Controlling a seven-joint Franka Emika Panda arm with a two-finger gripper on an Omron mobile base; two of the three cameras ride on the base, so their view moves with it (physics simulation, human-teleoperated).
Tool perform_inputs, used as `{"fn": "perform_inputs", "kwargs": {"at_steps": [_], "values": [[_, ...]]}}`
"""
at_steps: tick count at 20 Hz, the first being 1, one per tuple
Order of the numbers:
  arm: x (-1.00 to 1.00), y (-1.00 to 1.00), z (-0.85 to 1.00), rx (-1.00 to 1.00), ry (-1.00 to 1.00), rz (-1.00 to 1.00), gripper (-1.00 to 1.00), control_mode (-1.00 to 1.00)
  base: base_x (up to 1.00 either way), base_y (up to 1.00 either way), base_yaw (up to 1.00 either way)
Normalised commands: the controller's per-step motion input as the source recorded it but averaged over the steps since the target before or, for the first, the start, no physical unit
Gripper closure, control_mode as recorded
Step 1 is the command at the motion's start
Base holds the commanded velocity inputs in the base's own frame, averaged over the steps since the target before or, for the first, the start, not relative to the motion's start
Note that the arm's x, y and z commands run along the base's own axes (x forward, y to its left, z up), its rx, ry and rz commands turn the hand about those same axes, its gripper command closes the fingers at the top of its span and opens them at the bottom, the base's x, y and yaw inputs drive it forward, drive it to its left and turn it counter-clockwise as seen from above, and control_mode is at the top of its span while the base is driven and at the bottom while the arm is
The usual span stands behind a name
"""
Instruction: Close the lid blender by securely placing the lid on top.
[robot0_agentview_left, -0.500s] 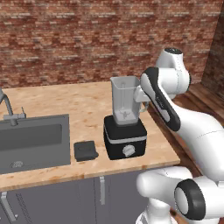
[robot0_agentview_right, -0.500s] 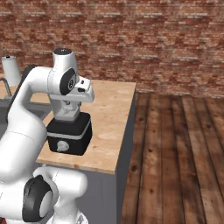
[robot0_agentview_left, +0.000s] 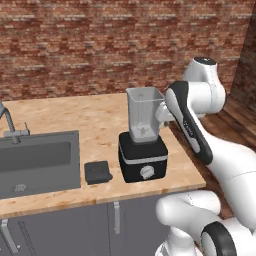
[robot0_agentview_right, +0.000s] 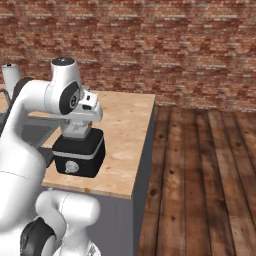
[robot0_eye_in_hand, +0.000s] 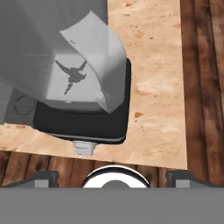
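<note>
The blender stands near the counter's right end: a black base (robot0_agentview_left: 143, 161) with a round knob and a clear open-topped jar (robot0_agentview_left: 144, 116) on it. On the counter just left of the base lies the lid (robot0_agentview_left: 97, 171), a small flat dark square. My gripper (robot0_eye_in_hand: 111, 175) hovers close beside the jar's right side, near its handle (robot0_eye_in_hand: 103, 65). It is open, with its fingertips (robot0_eye_in_hand: 41, 176) far apart and nothing between them. In the right base view my hand (robot0_agentview_right: 86, 112) hides most of the jar above the base (robot0_agentview_right: 78, 152).
A grey sink (robot0_agentview_left: 37, 162) with a faucet (robot0_agentview_left: 7, 120) takes up the left of the wooden counter (robot0_agentview_left: 95, 117). The counter ends just right of the blender, with wooden floor (robot0_agentview_right: 200, 175) beyond. A brick wall runs along the back.
My hand has shifted only slightly beside the jar. The lid and the blender have stayed in place.
</note>
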Motion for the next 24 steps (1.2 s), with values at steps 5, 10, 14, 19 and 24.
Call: {"fn": "perform_inputs", "kwargs": {"at_steps": [5, 10, 14, 19, 24], "values": [[-0.74, 0.81, -0.19, -0.03, -0.01, 0.0, -1.0, -1.0, 0.0, 0.0, 0.0], [-0.51, 1.0, -0.25, -0.09, 0.01, 0.0, -1.0, -1.0, 0.0, 0.0, 0.0], [-0.12, 1.0, -0.29, -0.13, 0.12, -0.03, -1.0, -1.0, 0.0, 0.0, 0.0], [0.29, 1.0, -0.26, -0.22, 0.23, -0.03, -1.0, -1.0, 0.0, 0.0, 0.0], [0.4, 0.84, -0.3, -0.12, 0.1, -0.01, -1.0, -1.0, 0.0, 0.0, 0.0]]}}
